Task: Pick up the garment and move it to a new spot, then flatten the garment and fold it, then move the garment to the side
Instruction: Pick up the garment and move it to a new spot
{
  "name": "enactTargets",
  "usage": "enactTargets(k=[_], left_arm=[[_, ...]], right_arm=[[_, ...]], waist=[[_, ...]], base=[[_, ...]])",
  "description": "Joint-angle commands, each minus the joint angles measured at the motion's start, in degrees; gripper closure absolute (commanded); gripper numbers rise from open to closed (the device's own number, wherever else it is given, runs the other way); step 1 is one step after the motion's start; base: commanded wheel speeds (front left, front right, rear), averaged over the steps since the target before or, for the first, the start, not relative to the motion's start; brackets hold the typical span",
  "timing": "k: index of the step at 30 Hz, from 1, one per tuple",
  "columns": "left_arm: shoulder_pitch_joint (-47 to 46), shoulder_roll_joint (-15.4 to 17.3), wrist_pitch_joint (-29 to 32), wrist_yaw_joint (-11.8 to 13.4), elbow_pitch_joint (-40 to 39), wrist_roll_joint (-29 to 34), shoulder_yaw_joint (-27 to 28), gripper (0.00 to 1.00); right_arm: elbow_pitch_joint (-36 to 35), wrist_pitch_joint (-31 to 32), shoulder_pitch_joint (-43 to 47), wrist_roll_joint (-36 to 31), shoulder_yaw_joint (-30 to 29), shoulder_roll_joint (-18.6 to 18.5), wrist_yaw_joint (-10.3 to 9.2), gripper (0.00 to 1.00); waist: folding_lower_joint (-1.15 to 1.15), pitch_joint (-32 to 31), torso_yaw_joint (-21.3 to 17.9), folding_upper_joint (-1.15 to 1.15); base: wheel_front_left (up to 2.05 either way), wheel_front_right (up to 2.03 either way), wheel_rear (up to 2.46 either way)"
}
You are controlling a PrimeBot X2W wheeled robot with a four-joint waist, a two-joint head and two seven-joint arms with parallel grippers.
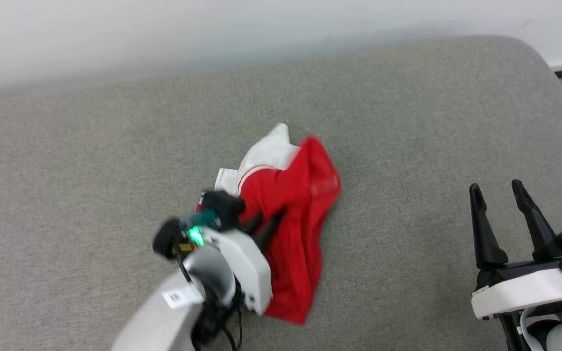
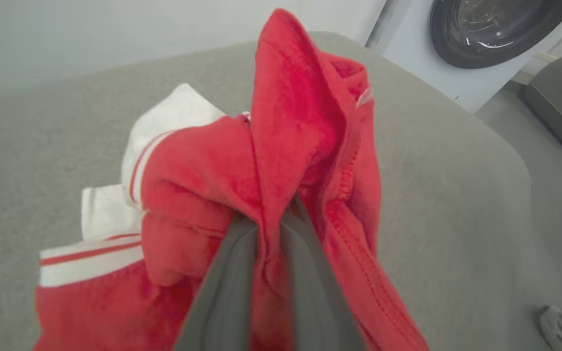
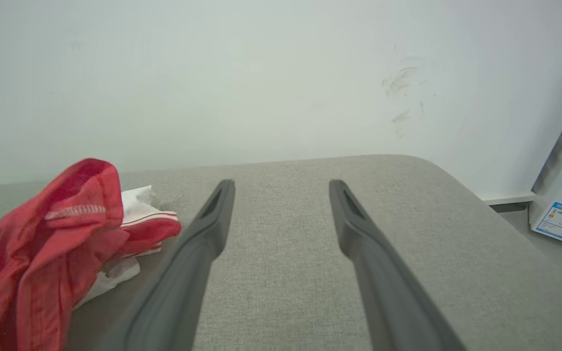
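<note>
Left pincer (image 1: 268, 220) (image 2: 271, 215): nearly closed, dark fingers nipping a fold of the red shirt (image 1: 300, 204) (image 2: 203, 161) (image 3: 51, 234). The left wrist view shows red cloth bunched up between and over both fingers.

Shirt: crumpled heap near the middle of the grey cushion (image 1: 408, 122). It is partly raised at the grip, with its lower part trailing on the fabric surface. White panel with thin red stripes lies on the far-left side of the heap. Head view is slightly blurred around the cloth.

Right pincer (image 1: 495, 187) (image 3: 282, 185): fingers spread wide, nothing between them. It hangs above the cushion's right part, well apart from the shirt.

Background: pale wall (image 3: 261, 73); front-loading washing machine (image 2: 495, 29) beyond the cushion's rounded corner.
</note>
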Motion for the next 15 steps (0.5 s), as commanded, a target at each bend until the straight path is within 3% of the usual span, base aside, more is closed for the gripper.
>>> enactTargets(k=[1, 9, 10, 11, 12, 13, 15], left_arm=[[2.3, -0.5, 0.4, -0.3, 1.0, 0.0, -1.4, 1.0], [5.8, -1.1, 0.5, 0.1, 5.1, 2.1, -5.6, 1.0], [5.6, -1.3, 0.1, -0.1, 5.1, 2.2, -5.9, 0.96], [5.4, -1.4, 0.1, -0.4, 5.1, 2.5, -6.6, 0.63], [5.2, -1.6, 0.1, -0.5, 5.1, 2.7, -7.0, 0.06], [5.0, -2.0, -0.5, -0.6, 4.6, 2.7, -7.1, 0.0], [4.6, -2.4, -2.3, -0.7, 3.6, 3.1, -7.3, 0.0]], right_arm=[[0.2, -0.4, -0.6, 0.7, -0.2, 0.1, -0.06, 0.0], [1.1, -1.4, -1.2, 0.7, -1.0, 0.1, -0.06, 0.0], [1.2, -1.3, -1.2, 0.6, -1.1, 0.1, -0.06, 0.0], [1.3, -1.2, -0.9, 0.5, -1.5, 0.1, -0.06, 0.0], [1.4, -1.1, -0.5, 0.4, -2.0, 0.1, -0.06, 0.0], [1.4, -1.0, -0.2, 0.3, -2.3, 0.1, -0.05, 0.0], [1.2, -0.8, 0.2, 0.2, -2.5, 0.1, -0.06, 0.0]], waist=[[0.0, 1.5, -0.4, 0.0], [0.0, 2.9, 1.6, 0.0], [0.0, 2.7, 2.0, 0.0], [0.0, 2.3, 2.6, 0.0], [0.0, 1.7, 3.3, 0.0], [0.0, 1.2, 3.8, 0.0], [0.0, 0.1, 4.6, 0.0]], base=[[0.0, 0.0, 0.0], [0.0, 0.0, 0.0], [0.0, 0.0, 0.0], [0.0, 0.0, 0.0], [0.0, 0.0, 0.0], [0.0, 0.0, 0.0], [0.0, 0.0, 0.0]])
